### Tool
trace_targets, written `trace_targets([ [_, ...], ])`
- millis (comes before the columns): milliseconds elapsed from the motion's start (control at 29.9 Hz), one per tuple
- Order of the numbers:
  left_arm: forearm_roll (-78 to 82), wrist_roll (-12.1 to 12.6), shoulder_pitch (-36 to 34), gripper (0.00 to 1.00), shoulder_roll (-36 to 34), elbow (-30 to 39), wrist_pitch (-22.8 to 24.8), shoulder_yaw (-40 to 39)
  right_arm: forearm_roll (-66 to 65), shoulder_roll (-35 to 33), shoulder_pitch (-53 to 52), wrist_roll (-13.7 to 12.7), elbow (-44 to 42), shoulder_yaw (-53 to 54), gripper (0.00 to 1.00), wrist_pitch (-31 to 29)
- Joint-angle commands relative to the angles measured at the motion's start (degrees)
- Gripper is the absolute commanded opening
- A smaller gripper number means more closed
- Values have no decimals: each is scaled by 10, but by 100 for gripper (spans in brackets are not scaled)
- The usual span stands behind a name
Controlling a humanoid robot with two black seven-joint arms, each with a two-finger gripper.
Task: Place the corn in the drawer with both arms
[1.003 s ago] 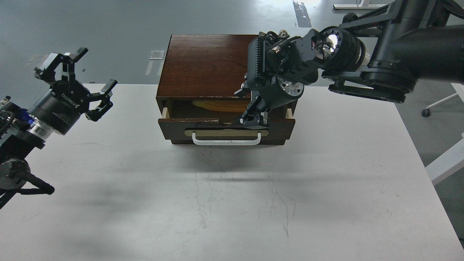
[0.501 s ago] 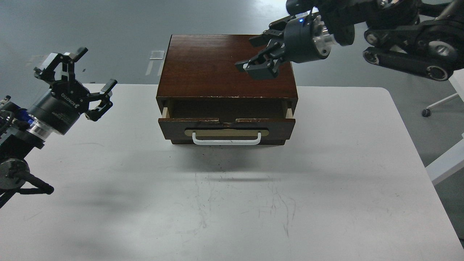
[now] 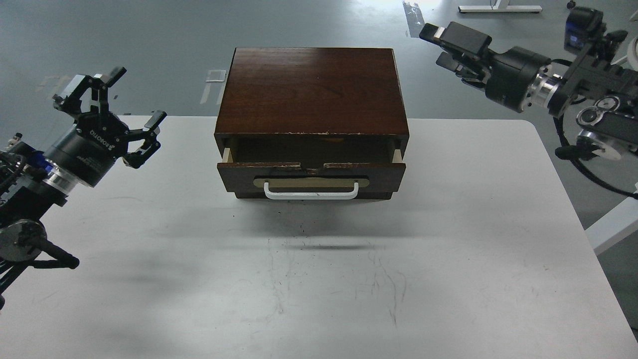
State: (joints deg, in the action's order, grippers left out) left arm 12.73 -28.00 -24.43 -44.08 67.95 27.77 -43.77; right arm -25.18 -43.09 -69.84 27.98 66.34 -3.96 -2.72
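Corn is barely visible, perhaps the faint yellow sliver [image 3: 333,141] in the dark gap of the drawer [image 3: 311,175], lying crosswise; the drawer is part-open on the tabletop [image 3: 319,279], right of the left claw [image 3: 130,114], whose fingers are spread wide and empty; the right claw [image 3: 443,42], raised beyond the cabinet [image 3: 311,89], is too end-on to judge; the left looks nearer the handle [image 3: 311,190].

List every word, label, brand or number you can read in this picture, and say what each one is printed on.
"ROBOTIQ": white lettering on the black body of the left gripper.
Right gripper: no lettering readable.
Drawer and table: no text visible.
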Motion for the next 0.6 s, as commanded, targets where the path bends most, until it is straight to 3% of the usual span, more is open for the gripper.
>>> trace_targets([
  [0,0,0,1,99,2,0,1,0,61,-2,84,0,-4,64,96,0],
  [234,1,0,2,99,8,0,1,2,177,19,196,0,-4,140,96,3],
  [568,1,0,11,99,17,0,1,3,181,52,279,0,-4,186,97,10],
])
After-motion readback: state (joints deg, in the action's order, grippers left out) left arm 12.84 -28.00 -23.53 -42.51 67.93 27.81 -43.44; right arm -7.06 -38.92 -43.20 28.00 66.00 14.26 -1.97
